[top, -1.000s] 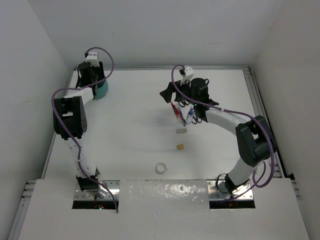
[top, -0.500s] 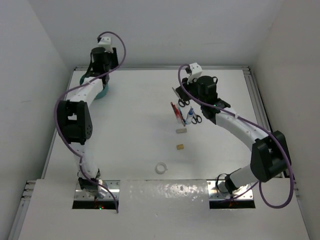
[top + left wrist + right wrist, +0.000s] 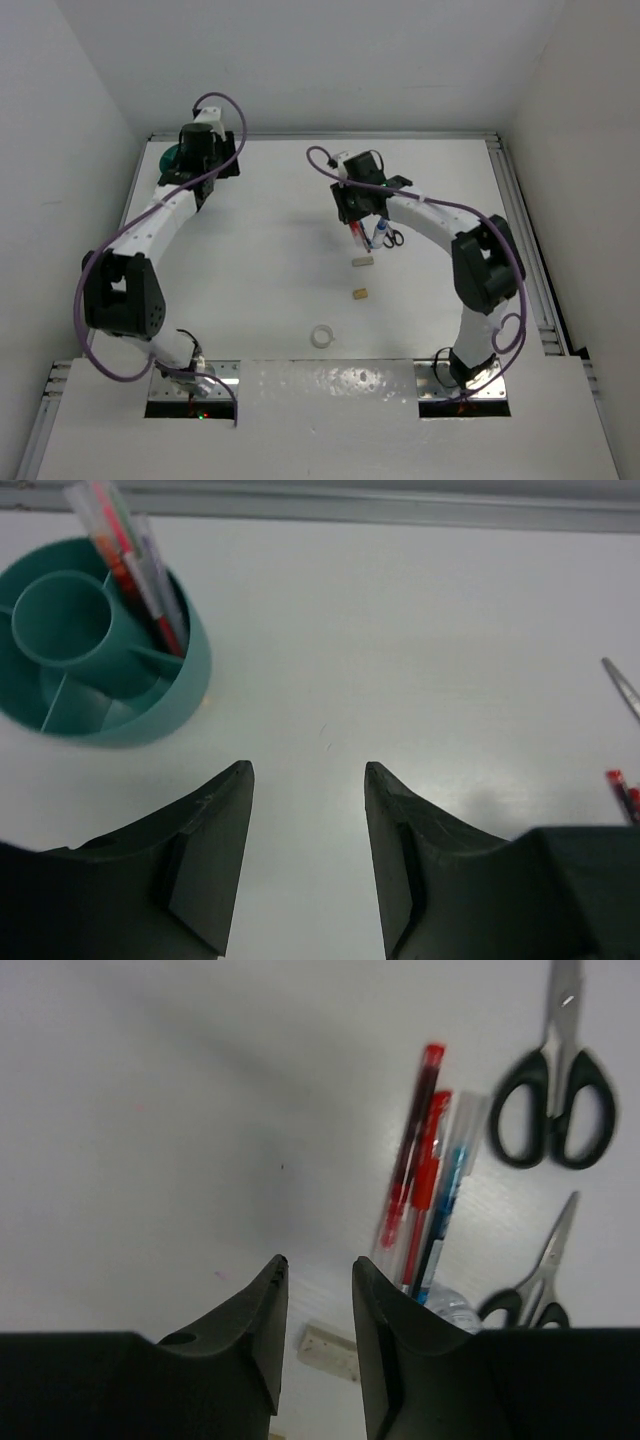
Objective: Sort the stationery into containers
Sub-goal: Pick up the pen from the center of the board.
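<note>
Since the earlier frame my right arm has swung inward, bringing my right hand (image 3: 355,213) over the loose pens (image 3: 357,234) on the counter (image 3: 270,250). My left hand (image 3: 207,158) has drawn just right of the teal organiser (image 3: 168,157).

Left wrist: fingers released, nothing between them. The round, smooth plastic cup stands ahead-left, with stored pens (image 3: 135,565) leaning in one outer compartment.

Right wrist: fingers narrowly parted, empty. The slim, glossy loose pens lie just ahead-right, long axes running away from me, with black-handled scissors (image 3: 555,1100) beyond. My right hand is nearer.
</note>
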